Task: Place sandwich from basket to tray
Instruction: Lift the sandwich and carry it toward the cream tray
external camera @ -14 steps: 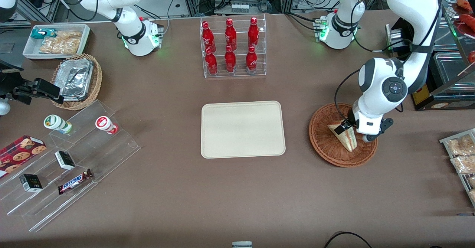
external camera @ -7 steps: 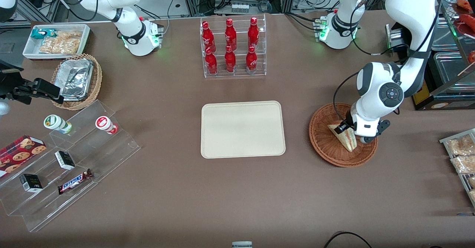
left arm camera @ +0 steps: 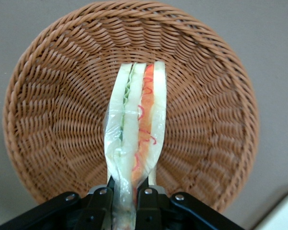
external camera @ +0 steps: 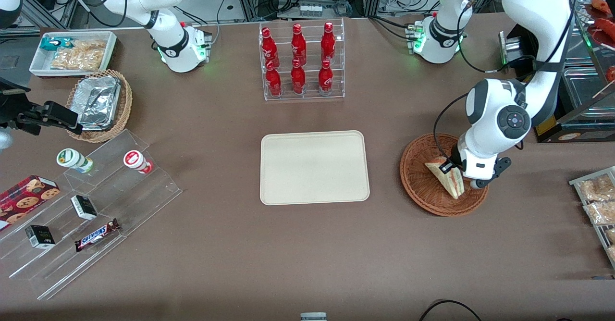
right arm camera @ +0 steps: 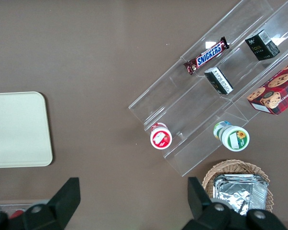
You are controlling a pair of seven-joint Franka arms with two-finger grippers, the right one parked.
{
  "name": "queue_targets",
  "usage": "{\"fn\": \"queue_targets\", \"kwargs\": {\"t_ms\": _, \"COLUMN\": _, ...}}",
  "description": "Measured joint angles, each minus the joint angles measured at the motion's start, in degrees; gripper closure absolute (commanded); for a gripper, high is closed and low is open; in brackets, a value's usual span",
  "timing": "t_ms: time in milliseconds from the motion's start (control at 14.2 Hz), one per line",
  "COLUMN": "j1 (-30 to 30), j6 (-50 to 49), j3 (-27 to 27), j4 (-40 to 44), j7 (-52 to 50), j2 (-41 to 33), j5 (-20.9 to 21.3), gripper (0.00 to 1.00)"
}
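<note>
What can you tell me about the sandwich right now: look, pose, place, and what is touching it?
The sandwich is a triangular wedge of pale white bread with green and pink-red filling along its cut edge, apparently in clear wrap. It stands on edge over the reddish-brown wicker basket; whether it touches the weave cannot be told. The gripper is shut on one end, a finger on each bread face. From the front it lies inside the basket, beside the tray.
</note>
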Motion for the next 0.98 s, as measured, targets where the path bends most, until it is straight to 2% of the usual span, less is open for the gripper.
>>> {"fn": "queue_targets", "kwargs": {"t_ms": 211, "j1": -4.30, "j6": -8.50, "j3": -0.95, "j4": 8.11, "j7": 0.05, "j2": 0.03, "j5": 0.00, "gripper": 0.97}}
{"fn": "queue_targets", "kwargs": {"t_ms": 491, "j1": -13.31, "j6": -9.89, "j3": -1.36, "j4": 12.20, "j7": -0.16, "j2": 2.42, "j5": 0.00, "gripper": 0.98}}
{"fn": "queue_targets", "kwargs": {"t_ms": 982, "j1": -28.67, "j6": -9.66, "j3": -1.50, "j4": 26.63, "j7": -5.47, "j2": 17.71, "j5": -0.06, "gripper": 0.99}}
